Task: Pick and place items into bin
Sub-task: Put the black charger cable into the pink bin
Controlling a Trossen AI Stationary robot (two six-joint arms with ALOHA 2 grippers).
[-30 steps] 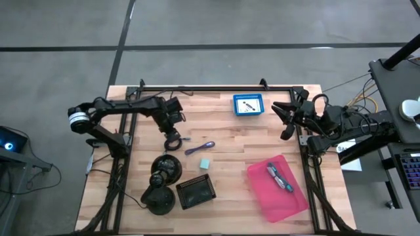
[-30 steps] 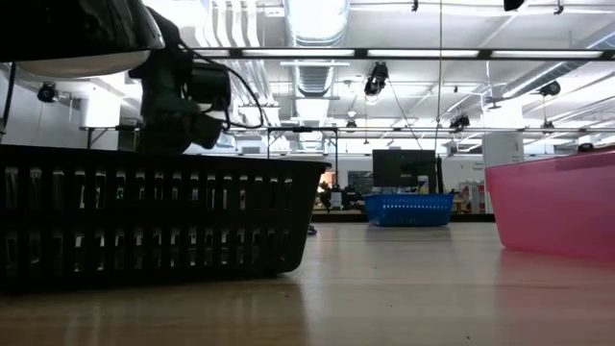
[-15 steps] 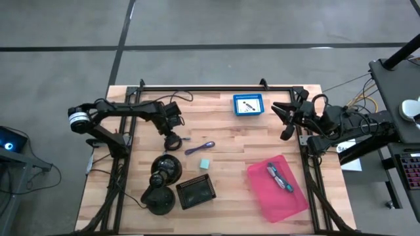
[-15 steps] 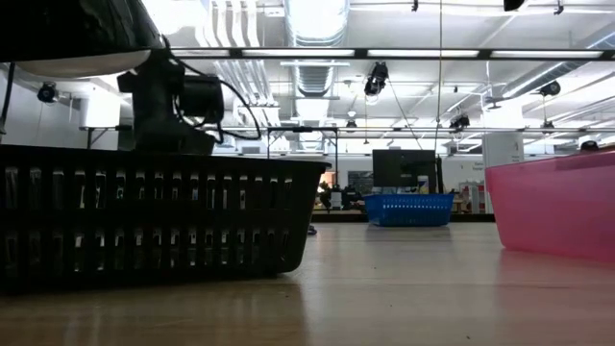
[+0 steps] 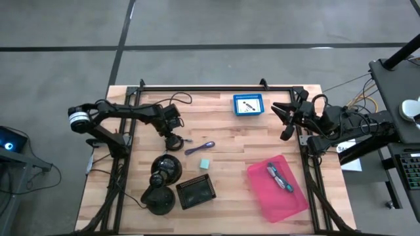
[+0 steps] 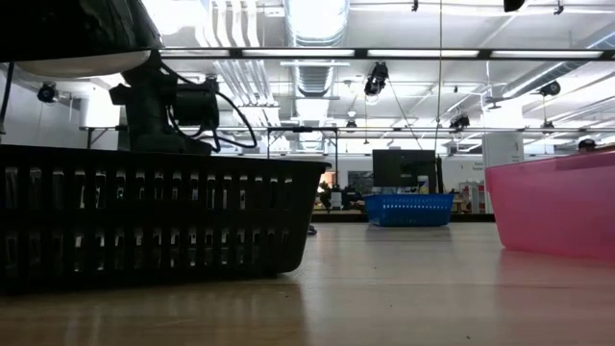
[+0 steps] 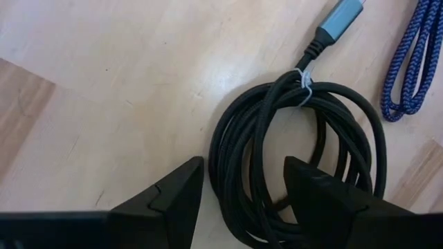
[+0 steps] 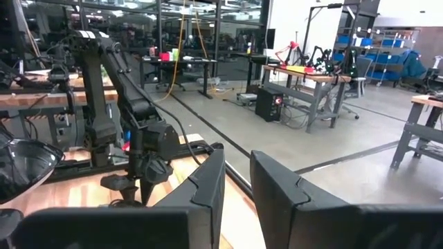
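Observation:
The coiled black cable (image 5: 173, 140) lies flat on the table left of centre, tied with a small white twist, its grey plug (image 7: 339, 17) pointing away. My left gripper (image 7: 242, 190) is open and points down at it. One finger (image 7: 169, 197) stands outside the coil and the other (image 7: 325, 200) over its hollow, with one side of the coil (image 7: 232, 162) between them; whether they touch it does not show. A purple braided cord (image 5: 200, 147) and a pale teal cube (image 5: 205, 162) lie just right of it. My right gripper (image 5: 283, 121) waits at the table's right edge, open by a narrow gap (image 8: 237, 187).
A pink bin (image 5: 289, 196) near the right front holds a teal-handled tool (image 5: 279, 177). A small blue bin (image 5: 248, 97) sits at the far edge. A black mesh basket (image 5: 195, 192) and two black domed objects (image 5: 165, 169) (image 5: 157, 196) stand near the left front. Bare wood lies mid-table.
My left gripper has come down onto the coiled cable, shifting a little toward the near edge and tipping to point more steeply down. The cable and the other things have stayed where they were.

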